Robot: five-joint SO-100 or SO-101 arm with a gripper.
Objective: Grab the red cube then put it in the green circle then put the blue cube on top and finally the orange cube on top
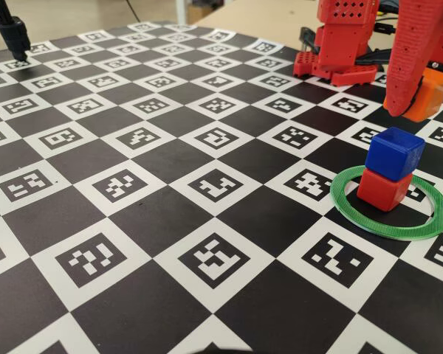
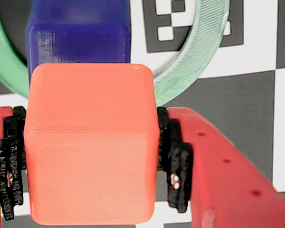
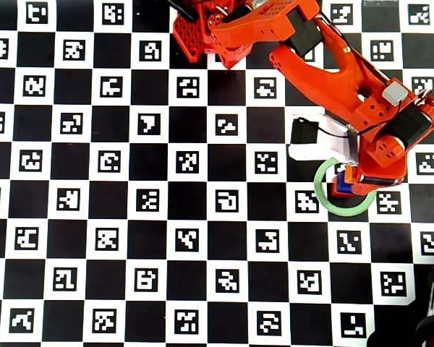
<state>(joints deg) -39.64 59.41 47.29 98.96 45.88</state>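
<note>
1. From my seat the gripper [image 2: 92,166] is clamped on the orange cube [image 2: 91,142]; in the wrist view the black pads [image 2: 176,166] press its left and right faces, with the cube filling the gap between the red fingers.
2. In the fixed view the orange cube [image 1: 430,93] hangs in the air, gripped at the tip of the red arm, up and to the right of the stack and clear of it.
3. The blue cube [image 1: 395,153] sits on top of the red cube [image 1: 384,189], turned a little out of line with it. The red cube stands on the board inside the green circle [image 1: 354,212], toward the ring's far side.
4. In the wrist view I see the blue cube [image 2: 78,35] just beyond the held cube's upper edge, and the green circle [image 2: 199,52] curving around on the right.
5. In the overhead view the arm covers only the upper-right part of the ring [image 3: 320,189]; a sliver of blue [image 3: 341,186] shows beside the gripper housing, and I can see part of the red cube there.
6. Room: the checkered board [image 1: 155,214] lies open to the left and front of the ring in the fixed view. The arm's base [image 1: 338,44] stands behind the ring, and the board's right edge is close. A black stand [image 1: 13,35] sits at the far left corner, well apart.
</note>
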